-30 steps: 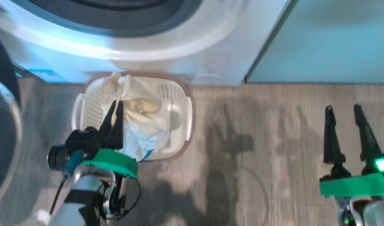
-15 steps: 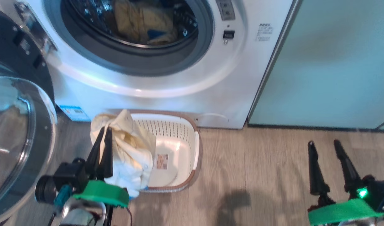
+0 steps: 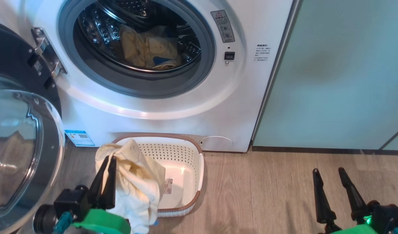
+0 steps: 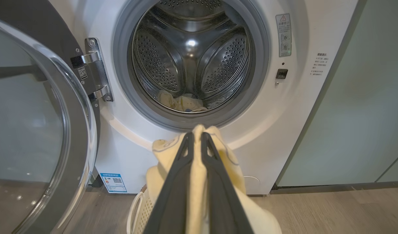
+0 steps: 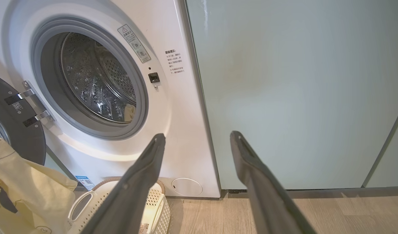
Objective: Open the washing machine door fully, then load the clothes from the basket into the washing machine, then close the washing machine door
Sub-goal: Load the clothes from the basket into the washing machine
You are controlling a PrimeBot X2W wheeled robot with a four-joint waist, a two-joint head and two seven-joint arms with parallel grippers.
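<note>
**Status.** The left claw (image 3: 110, 159) is pressed together on a pale yellow garment (image 3: 137, 185) and pinches a fold near its top. The garment hangs over the left end of the basket (image 3: 173, 152). The basket stands on the floor (image 3: 267, 191) against the foot of the washing machine (image 3: 244, 104). The right claw (image 3: 328, 170) is spread, holds nothing and hovers well to the right. The door (image 3: 26, 152) stands wide open at the left. Other clothes (image 3: 147, 48) lie in the drum (image 4: 192, 58).

**Hazards.**
1. **Slip.** The pinch takes only a small fold. A quick lift may pull the cloth free and drop it on the floor.
2. **Snag.** The lower hem hangs at basket level (whether it touches the rim cannot be told). It may catch there and drag or tip the basket.
3. **Short release.** If the cloth is let go over the gasket (image 3: 137, 92) rather than inside the drum, it is likely to drape over the lip and obstruct the door at closing.
4. **Collision.** The open door is just beside the left arm. A leftward swing may strike the glass.
</note>
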